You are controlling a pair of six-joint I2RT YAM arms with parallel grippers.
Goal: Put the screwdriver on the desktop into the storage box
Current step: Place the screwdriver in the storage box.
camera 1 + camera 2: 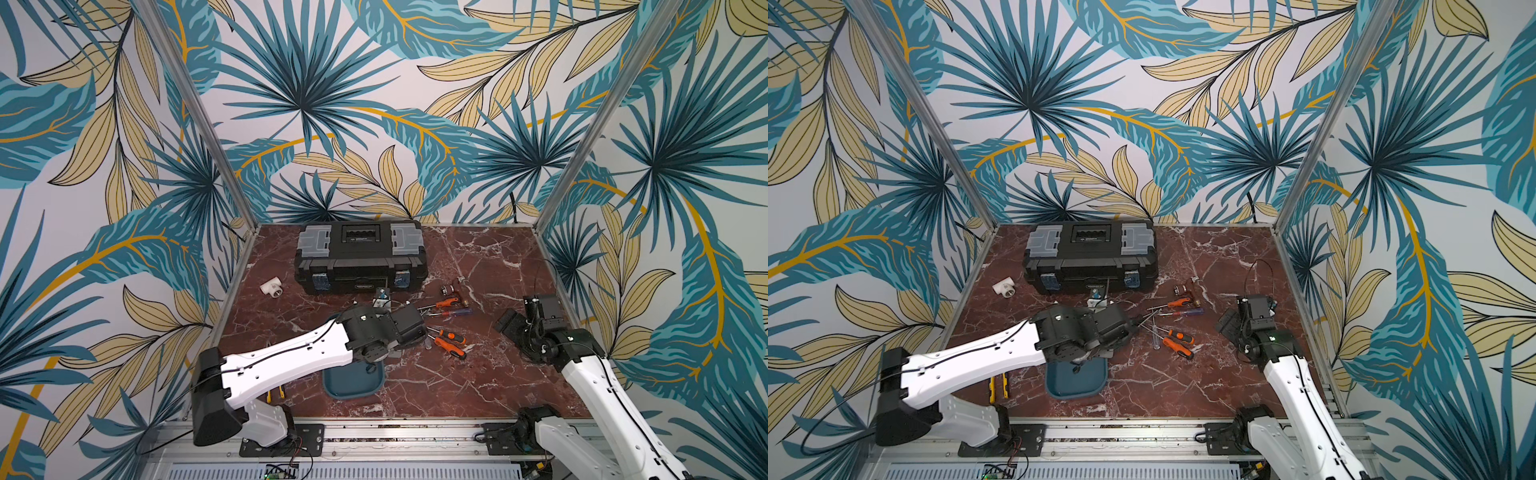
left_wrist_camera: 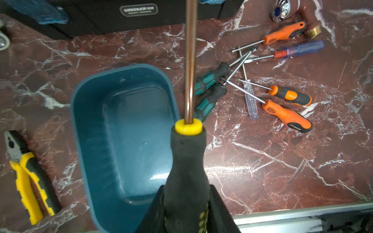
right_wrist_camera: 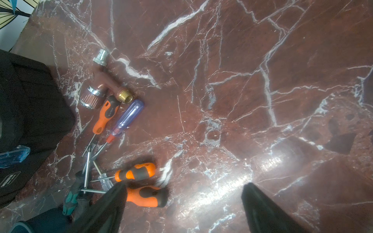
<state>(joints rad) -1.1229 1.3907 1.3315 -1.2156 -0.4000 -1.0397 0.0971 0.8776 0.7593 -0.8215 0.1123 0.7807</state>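
Left fingers: clamped on the black-handled screwdriver, over the storage box's right edge.
Right fingers: wide, empty.
Advice: centre leftward, lower, release.

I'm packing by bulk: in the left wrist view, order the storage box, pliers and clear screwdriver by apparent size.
Largest: storage box.
Then: pliers.
Smallest: clear screwdriver.
All lie on the desktop, so nearness barely skews this.

Robot test cell, workshop props.
Marble-pattern bench in aluminium framing, palm-leaf printed panels on three sides; left arm and right arm bolted to front rail; black toolbox, loose screwdrivers.
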